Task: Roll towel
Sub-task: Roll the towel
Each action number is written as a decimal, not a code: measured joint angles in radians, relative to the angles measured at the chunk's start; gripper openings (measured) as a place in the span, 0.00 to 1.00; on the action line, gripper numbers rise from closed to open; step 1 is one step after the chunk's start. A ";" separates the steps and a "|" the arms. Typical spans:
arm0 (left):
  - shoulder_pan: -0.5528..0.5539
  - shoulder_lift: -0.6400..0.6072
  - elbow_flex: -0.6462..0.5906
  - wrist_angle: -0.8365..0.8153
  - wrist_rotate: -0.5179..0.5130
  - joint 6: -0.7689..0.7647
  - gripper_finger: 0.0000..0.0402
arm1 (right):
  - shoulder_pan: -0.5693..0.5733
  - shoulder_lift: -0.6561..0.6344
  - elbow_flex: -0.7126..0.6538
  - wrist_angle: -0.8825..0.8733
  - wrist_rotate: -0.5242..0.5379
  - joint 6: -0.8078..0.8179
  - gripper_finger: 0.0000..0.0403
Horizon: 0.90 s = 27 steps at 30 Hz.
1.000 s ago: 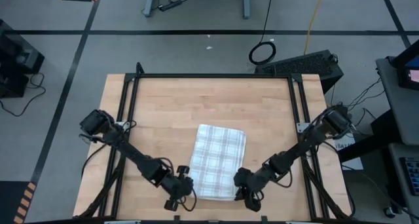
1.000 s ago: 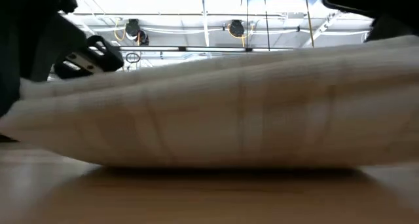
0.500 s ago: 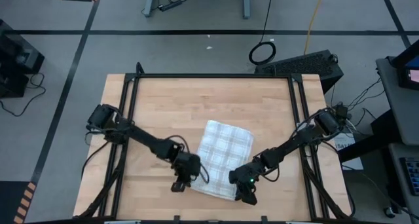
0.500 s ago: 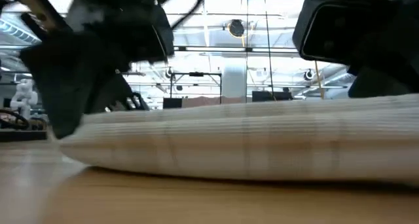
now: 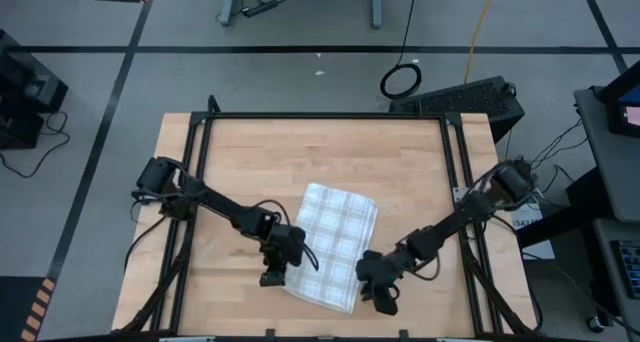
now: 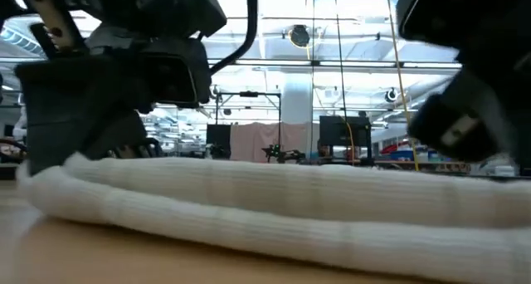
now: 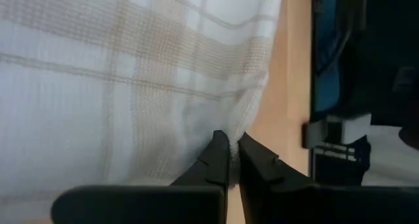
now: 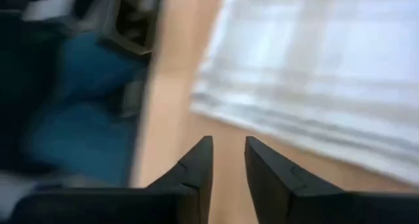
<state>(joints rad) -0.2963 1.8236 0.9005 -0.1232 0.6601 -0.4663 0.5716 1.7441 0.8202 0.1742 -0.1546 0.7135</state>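
At the counter's (image 5: 250, 152) near edge we see our right pincer (image 8: 228, 160) parted a little and holding nothing, its tips just over bare wood just short of the towel's (image 5: 333, 242) near corner. Our left pincer (image 7: 233, 160) is pressed closed at the towel's left edge, the fabric bunched at its tips. Farther back, the folded plaid towel lies flat and slightly askew, mid-counter.

A long white soft cloth towel (image 6: 274, 205), faintly ribbed, is seen lying low across the pale wooden tabletop (image 6: 99, 255). A dark gripper (image 6: 112, 85) is pressed down at one end of it, and another dark gripper (image 6: 477, 93) is held above the opposite end. Behind, a bright workshop hall is glimpsed.
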 joint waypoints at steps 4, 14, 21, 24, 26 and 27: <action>0.011 0.000 0.000 0.032 -0.037 -0.066 0.04 | 0.114 -0.033 0.001 -0.019 0.324 -0.019 0.27; 0.013 0.000 0.001 0.073 -0.093 -0.113 0.04 | 0.417 0.180 0.114 0.040 0.907 -0.202 0.55; 0.010 0.000 0.002 0.131 -0.135 -0.183 0.04 | 0.419 0.388 0.339 -0.082 1.098 -0.365 0.61; -0.001 0.000 0.002 0.133 -0.139 -0.184 0.04 | 0.417 0.421 0.416 -0.230 1.173 -0.304 0.61; -0.010 0.000 0.002 0.125 -0.149 -0.184 0.04 | 0.417 0.422 0.445 -0.332 1.192 -0.223 0.61; -0.015 0.000 0.002 0.122 -0.151 -0.191 0.04 | 0.417 0.422 0.452 -0.368 1.184 -0.177 0.61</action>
<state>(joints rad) -0.3109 1.8236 0.9028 -0.0015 0.5093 -0.6574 0.9886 2.1666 1.2721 -0.1937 1.0296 0.5368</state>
